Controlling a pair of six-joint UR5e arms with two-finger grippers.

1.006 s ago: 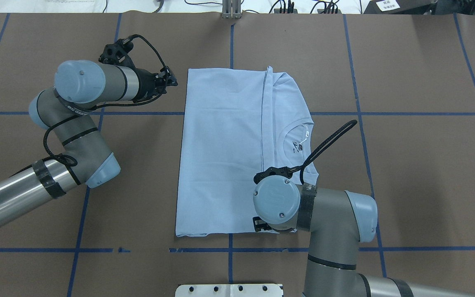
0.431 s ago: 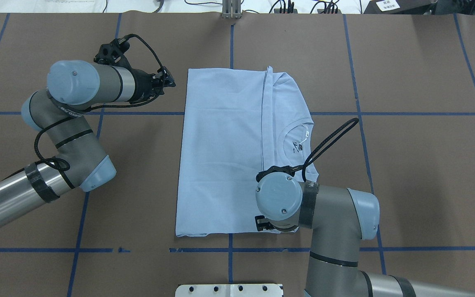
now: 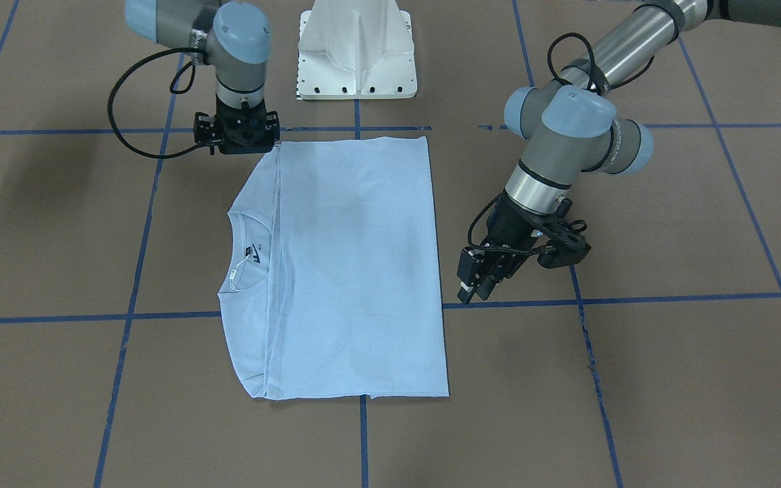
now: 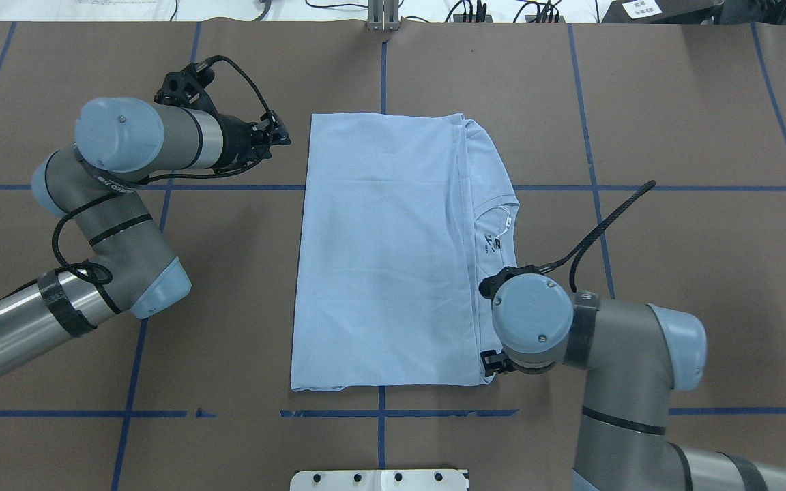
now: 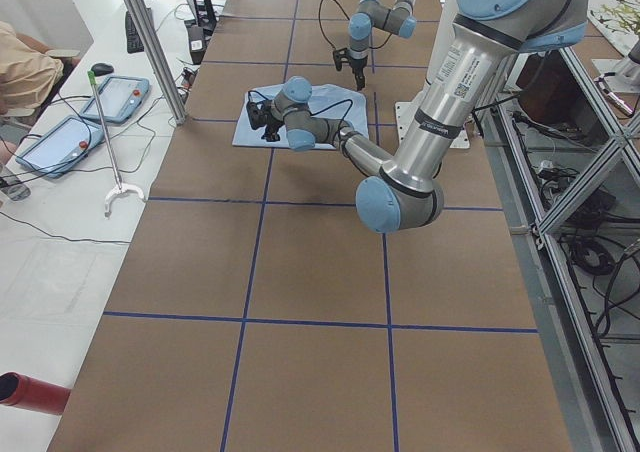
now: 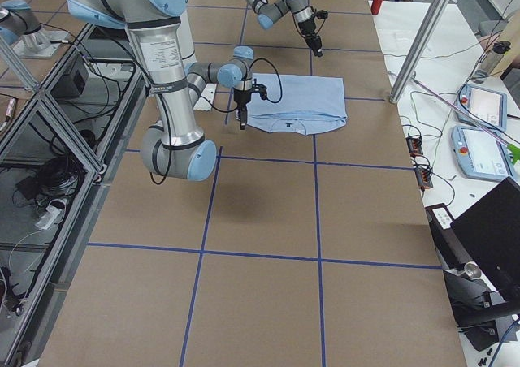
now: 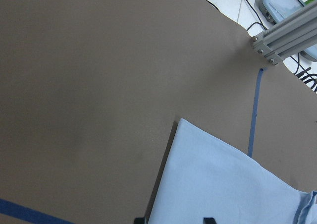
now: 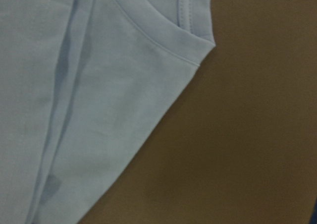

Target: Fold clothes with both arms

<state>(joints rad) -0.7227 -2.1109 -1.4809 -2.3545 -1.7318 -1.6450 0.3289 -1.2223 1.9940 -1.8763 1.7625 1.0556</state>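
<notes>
Rightward goes my right hand, now at the near sleeve corner of the T-shirt; parted or not, I cannot tell. My left hand hangs parted beside the shirt, which lies folded flat on the bench. Soft, light cloth: I'd pinch corners.

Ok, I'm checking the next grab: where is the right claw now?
In the front-facing view the right claw hangs upper left, at the light blue T-shirt's robot-side sleeve corner, left of the white pedestal base.

One shirt, one bench, one white base; two arms: left arm, right arm.
</notes>
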